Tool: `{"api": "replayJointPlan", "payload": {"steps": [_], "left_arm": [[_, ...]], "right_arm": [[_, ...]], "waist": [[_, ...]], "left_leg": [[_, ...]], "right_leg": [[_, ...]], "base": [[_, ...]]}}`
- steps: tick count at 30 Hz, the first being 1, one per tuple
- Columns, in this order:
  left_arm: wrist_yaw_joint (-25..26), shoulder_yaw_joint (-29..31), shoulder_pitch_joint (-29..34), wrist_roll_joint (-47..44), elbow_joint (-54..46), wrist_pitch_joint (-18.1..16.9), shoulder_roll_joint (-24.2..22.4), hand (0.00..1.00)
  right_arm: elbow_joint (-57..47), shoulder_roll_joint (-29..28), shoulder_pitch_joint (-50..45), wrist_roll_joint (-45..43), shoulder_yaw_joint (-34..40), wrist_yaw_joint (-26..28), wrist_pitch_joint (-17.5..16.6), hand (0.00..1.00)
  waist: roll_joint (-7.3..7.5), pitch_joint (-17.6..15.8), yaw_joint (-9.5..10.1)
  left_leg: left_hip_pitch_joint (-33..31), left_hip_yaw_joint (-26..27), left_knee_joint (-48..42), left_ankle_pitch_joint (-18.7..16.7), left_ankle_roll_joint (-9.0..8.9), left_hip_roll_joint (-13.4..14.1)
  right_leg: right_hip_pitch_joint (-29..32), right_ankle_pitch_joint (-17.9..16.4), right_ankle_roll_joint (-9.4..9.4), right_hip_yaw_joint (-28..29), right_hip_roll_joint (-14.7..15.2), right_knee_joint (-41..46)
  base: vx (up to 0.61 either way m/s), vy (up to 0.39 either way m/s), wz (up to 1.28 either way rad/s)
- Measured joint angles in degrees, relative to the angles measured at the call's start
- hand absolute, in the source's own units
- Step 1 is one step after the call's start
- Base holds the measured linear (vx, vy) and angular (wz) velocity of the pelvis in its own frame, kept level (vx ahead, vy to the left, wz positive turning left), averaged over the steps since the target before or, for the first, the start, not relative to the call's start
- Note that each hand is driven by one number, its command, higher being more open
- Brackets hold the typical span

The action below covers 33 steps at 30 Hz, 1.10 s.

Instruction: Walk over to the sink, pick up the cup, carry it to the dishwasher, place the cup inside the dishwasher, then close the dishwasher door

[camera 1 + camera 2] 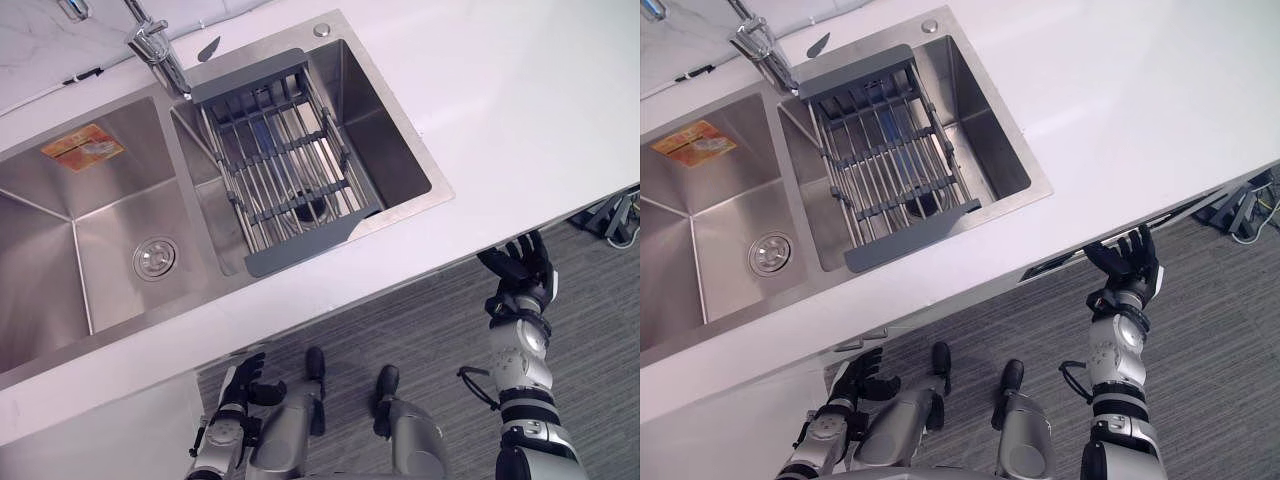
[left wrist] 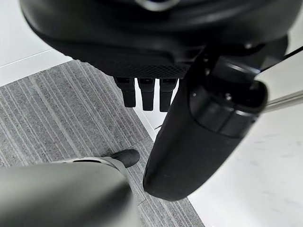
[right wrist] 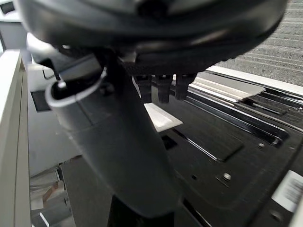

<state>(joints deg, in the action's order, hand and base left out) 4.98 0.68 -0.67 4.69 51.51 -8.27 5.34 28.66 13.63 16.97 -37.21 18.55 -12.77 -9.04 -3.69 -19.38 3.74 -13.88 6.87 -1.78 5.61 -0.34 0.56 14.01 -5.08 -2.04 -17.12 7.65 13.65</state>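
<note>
What may be the cup [image 1: 306, 208] shows as a dark round shape under the grey drain rack [image 1: 285, 165] in the sink's [image 1: 100, 215] right basin, at 12 o'clock from the robot. The bars hide it too much to tell its long axis or which way it points. The rack itself runs from 11 to 5 o'clock. The right hand [image 1: 520, 268], at 4 o'clock, has its fingers spread wide and holds nothing, its tips at the white counter's [image 1: 500, 120] edge. The left hand [image 1: 243, 382], at 7 o'clock, hangs loose and empty below the counter.
</note>
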Motion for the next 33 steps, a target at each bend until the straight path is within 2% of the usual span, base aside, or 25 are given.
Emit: {"api": "replayJointPlan", "payload": {"steps": [7, 12, 17, 22, 25, 26, 30, 33], "left_arm": [[0.02, 0.02, -0.11, -1.10, -0.01, -0.05, -0.28, 0.90], [0.04, -0.04, -0.18, -1.41, 1.06, -0.07, -0.35, 0.90], [0.06, -0.34, -0.09, -1.35, 3.20, 0.28, -0.58, 0.90], [0.11, -0.85, 1.40, -0.99, 3.21, 0.46, -0.57, 0.90], [0.14, -0.85, 2.17, -0.10, 3.22, 0.50, -0.37, 0.90], [0.14, -0.85, 2.17, -0.07, 3.21, 0.50, -0.14, 0.90], [0.13, -0.84, 2.49, 0.93, 3.26, 0.54, 0.23, 0.90], [0.10, -0.80, 3.40, 0.98, 3.28, 0.58, 0.33, 0.90]], "right_arm": [[3.24, 0.37, 1.64, -0.94, -1.68, -0.88, -0.30, 0.90], [6.21, 2.53, 1.63, 0.26, -6.75, 0.04, -0.58, 0.90], [5.70, 2.78, -1.69, 8.93, -8.91, 0.11, 0.45, 0.90], [-2.50, 2.13, -11.82, 22.62, -11.60, 1.83, 2.54, 0.90], [-5.32, -0.85, -17.42, 29.63, -12.60, 3.19, 2.77, 0.90], [-5.39, -2.33, -19.23, 32.76, -12.63, 3.94, 2.78, 0.90], [-5.45, -5.33, -23.00, 37.75, -12.57, 4.31, 3.00, 0.90], [-4.84, -6.52, -24.97, 39.04, -12.18, 4.68, 3.24, 0.90]], "waist": [[-0.04, 0.02, -0.06], [-0.51, 0.68, -0.50], [-1.36, 3.17, -0.80], [-0.92, 5.14, -1.62], [0.51, 7.45, -1.71], [1.46, 8.06, -1.80], [3.43, 9.50, -2.19], [4.18, 10.35, -2.32]], "left_leg": [[-1.04, -1.76, -0.54, 1.11, -0.23, 0.85], [-1.07, -3.03, -0.63, 1.66, -0.77, 1.25], [-0.83, -4.64, 0.02, 2.15, -0.90, 1.15], [1.57, -5.98, 2.45, 2.84, -0.84, 0.72], [3.81, -6.04, 3.88, 2.85, -0.82, 0.53], [4.94, -6.02, 4.46, 2.84, -0.82, 0.48], [7.34, -5.70, 5.84, 2.85, -0.82, 0.35], [8.93, -5.25, 6.74, 2.86, -0.83, 0.32]], "right_leg": [[-0.24, 0.39, 0.67, -1.31, -1.17, -1.11], [-2.06, 1.84, 1.15, -2.37, -2.56, -4.32], [-3.58, 2.48, 0.84, -3.69, -3.07, -6.72], [-6.27, 2.67, 0.95, -5.13, -3.11, -8.33], [-8.38, 2.55, 0.71, -5.25, -3.44, -9.36], [-9.49, 2.52, 0.66, -5.23, -3.53, -9.95], [-11.39, 2.40, 0.42, -4.90, -3.55, -10.69], [-12.40, 2.28, 0.24, -4.41, -3.51, -10.88]], "base": [[0.00, -0.025, 0.09], [-0.02, -0.022, 0.08], [-0.01, -0.008, 0.14], [0.05, -0.008, 0.16], [0.09, -0.020, 0.03], [0.06, -0.023, 0.00], [0.03, 0.003, -0.02], [0.02, 0.021, -0.07]]}}
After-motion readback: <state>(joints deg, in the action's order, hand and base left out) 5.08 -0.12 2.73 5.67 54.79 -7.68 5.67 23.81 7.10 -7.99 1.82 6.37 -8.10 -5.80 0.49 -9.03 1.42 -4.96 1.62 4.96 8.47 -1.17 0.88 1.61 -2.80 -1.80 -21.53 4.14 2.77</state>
